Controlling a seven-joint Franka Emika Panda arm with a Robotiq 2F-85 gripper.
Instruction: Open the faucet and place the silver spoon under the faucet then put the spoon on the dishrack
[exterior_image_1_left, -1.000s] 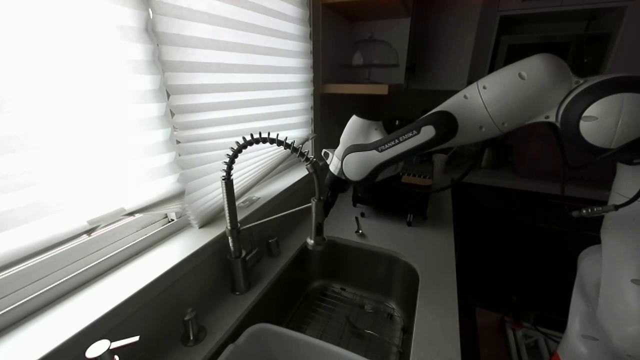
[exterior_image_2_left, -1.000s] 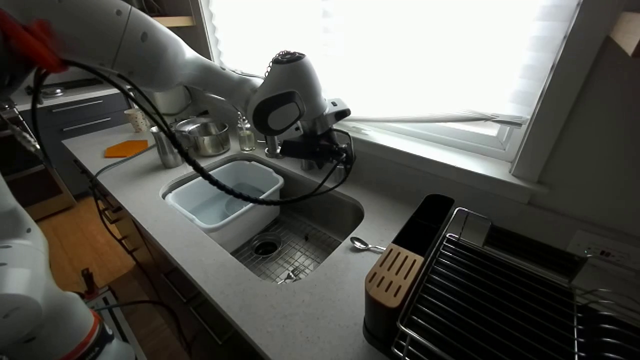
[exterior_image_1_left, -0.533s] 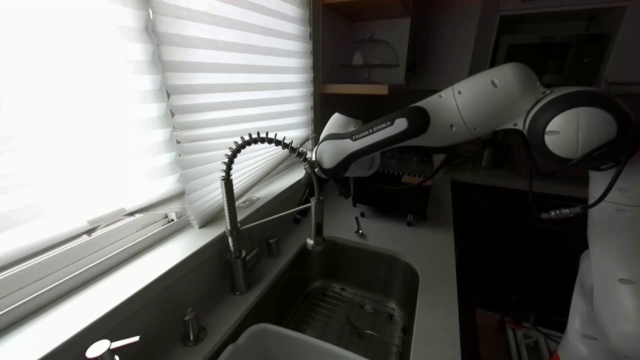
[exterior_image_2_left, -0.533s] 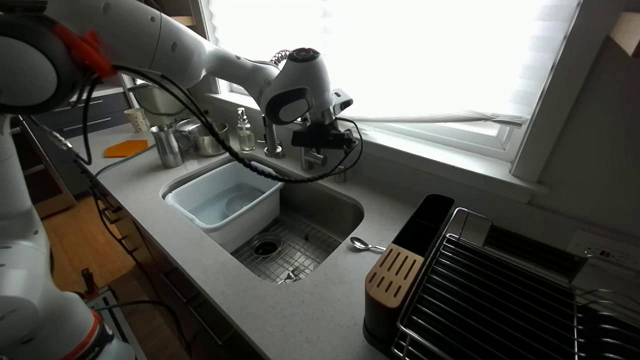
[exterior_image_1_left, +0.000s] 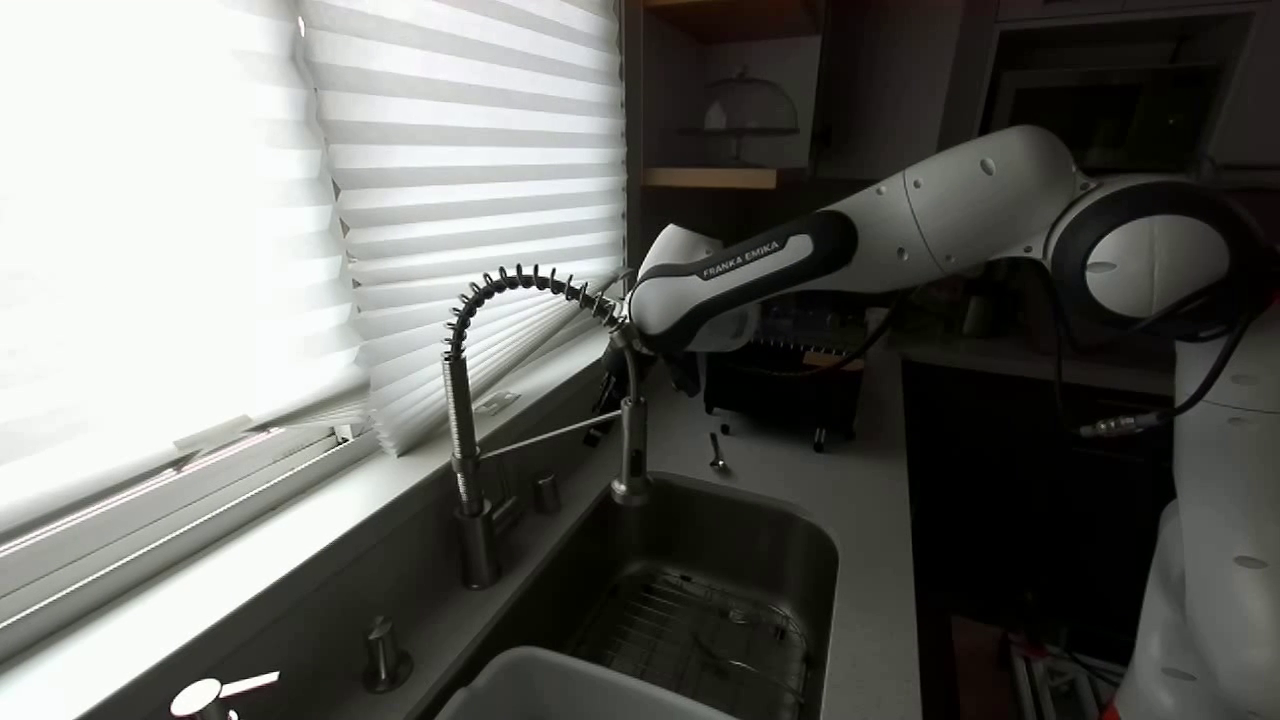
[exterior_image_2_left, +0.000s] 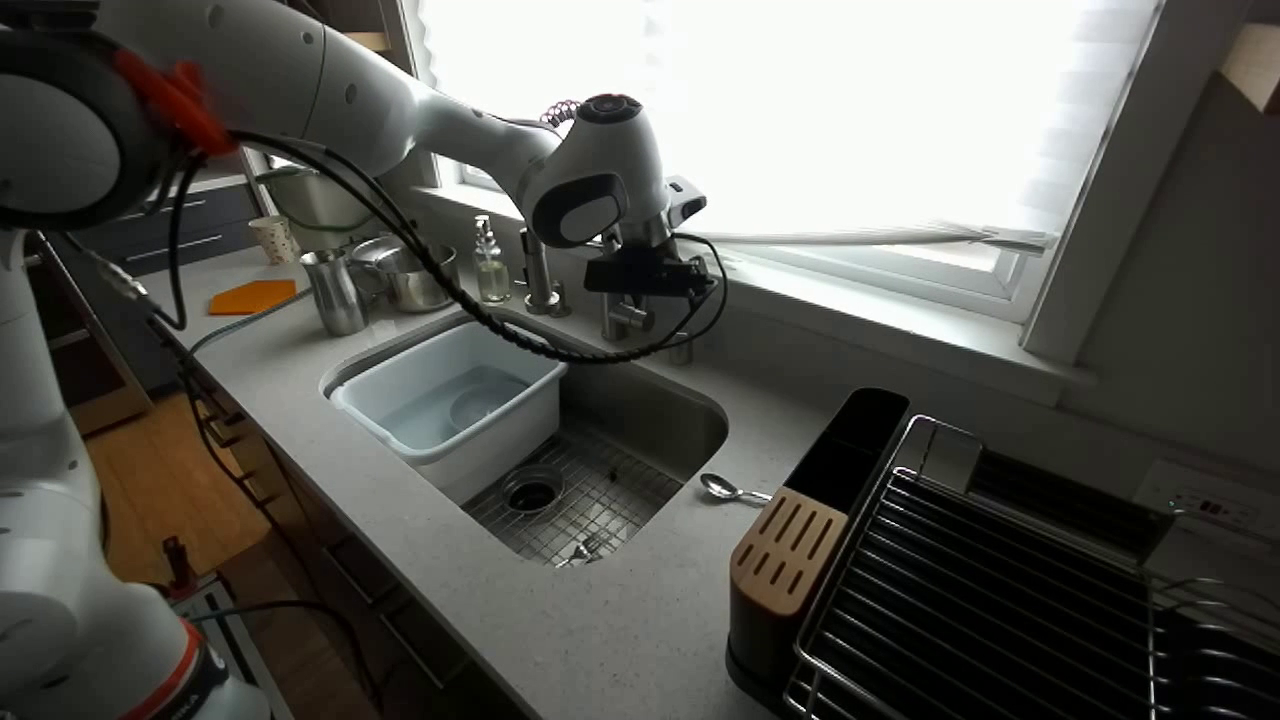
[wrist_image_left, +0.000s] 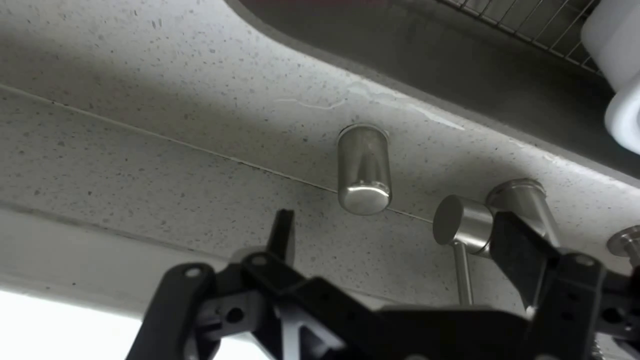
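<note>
1. Jaws stand wide apart, holding nothing, above the table (exterior_image_2_left: 640, 610) behind the sink (exterior_image_2_left: 650, 415). Worst would be the arm (exterior_image_1_left: 750, 280) swinging into the faucet (exterior_image_1_left: 463, 430) near it, or its slack cable (exterior_image_2_left: 575, 356) snagging there.
2. One finger (wrist_image_left: 522, 250) overlaps the faucet's hub (wrist_image_left: 462, 225) in the wrist view; touching or not, I cannot tell. A sideways error could catch the steel cap (wrist_image_left: 364, 170) instead of the thin lever (wrist_image_left: 463, 272).
3. Least: the spoon (exterior_image_2_left: 735, 491) lies on the table between sink and dish rack (exterior_image_2_left: 1000, 585), just beside the cutlery holder (exterior_image_2_left: 790, 545), which may crowd a grasp.
</note>
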